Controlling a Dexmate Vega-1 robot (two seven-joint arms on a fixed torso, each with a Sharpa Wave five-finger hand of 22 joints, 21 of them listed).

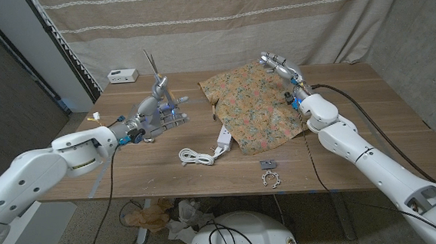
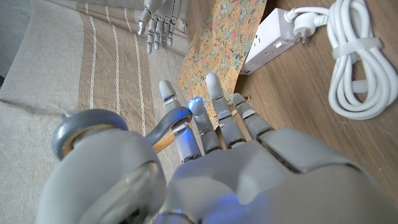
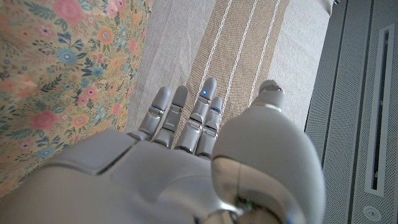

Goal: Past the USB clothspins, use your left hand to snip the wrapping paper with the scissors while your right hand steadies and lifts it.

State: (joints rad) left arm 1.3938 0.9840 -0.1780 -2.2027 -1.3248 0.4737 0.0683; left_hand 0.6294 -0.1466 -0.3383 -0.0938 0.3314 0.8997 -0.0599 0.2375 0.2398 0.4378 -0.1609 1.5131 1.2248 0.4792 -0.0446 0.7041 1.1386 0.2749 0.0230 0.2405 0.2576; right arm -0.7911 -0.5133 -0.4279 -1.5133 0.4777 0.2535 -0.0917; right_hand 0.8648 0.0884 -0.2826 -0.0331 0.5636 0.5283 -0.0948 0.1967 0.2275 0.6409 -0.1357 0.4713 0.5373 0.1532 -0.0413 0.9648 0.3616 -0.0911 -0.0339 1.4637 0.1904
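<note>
While held — one scissors (image 1: 155, 76), one wrapping paper (image 1: 259, 104)

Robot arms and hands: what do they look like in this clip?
Both arms have glossy white rounded shells with grey joints. The left hand and right hand are silver-grey metal with segmented fingers; small blue lights glow on the fingertips. A black cable runs along the right forearm.

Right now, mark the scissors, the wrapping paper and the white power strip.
scissors (image 1: 153, 67), head view, on the upright blades.
wrapping paper (image 1: 257, 104), head view, middle of the floral sheet.
white power strip (image 2: 268, 42), left wrist view, on its socket face.
</note>
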